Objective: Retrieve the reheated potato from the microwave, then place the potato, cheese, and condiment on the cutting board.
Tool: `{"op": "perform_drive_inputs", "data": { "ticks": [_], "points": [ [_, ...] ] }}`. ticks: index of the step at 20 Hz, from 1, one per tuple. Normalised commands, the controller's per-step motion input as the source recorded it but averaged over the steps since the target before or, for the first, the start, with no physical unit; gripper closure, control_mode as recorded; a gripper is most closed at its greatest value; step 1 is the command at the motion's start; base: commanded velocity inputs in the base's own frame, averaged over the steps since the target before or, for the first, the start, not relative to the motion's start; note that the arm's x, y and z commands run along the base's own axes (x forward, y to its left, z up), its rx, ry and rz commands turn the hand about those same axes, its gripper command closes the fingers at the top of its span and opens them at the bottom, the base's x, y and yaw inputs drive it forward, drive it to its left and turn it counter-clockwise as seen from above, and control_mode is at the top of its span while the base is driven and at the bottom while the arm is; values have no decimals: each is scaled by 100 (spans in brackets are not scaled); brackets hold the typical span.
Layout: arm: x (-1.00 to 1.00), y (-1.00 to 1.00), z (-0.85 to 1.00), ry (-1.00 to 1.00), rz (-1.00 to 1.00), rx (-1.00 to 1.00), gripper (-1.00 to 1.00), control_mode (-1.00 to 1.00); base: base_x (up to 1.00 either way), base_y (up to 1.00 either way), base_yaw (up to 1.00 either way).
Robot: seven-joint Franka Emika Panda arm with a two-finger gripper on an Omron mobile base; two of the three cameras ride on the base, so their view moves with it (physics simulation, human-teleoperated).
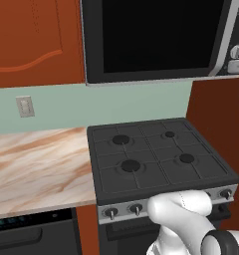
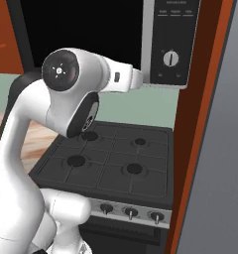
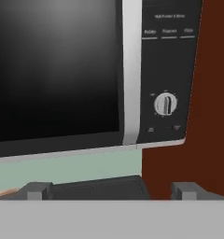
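Orange-cabinet kitchen, microwave (image 3: 86, 74) wide axis horizontal, door shut, tool (image 3: 111, 190) spread

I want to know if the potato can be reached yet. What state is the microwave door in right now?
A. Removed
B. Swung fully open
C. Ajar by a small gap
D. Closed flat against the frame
D: the microwave shows its black glass door flush with the silver frame, beside the control panel's round white knob, with no gap or interior visible; the gripper is open in front of it.
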Motion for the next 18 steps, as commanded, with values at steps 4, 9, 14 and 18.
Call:
{"op": "perform_drive_inputs", "data": {
  "ticks": [4, 9, 14, 18],
  "points": [
    [32, -17, 13, 1, -4, -5, -100, -100, 0, 0, 0],
    [35, -13, 12, 4, -5, -3, -100, -100, 0, 0, 0],
    [38, -6, 11, 2, -2, 0, -100, -100, 0, 0, 0],
    [30, -5, 7, 0, 0, 0, -100, -100, 0, 0, 0]
  ]
}}
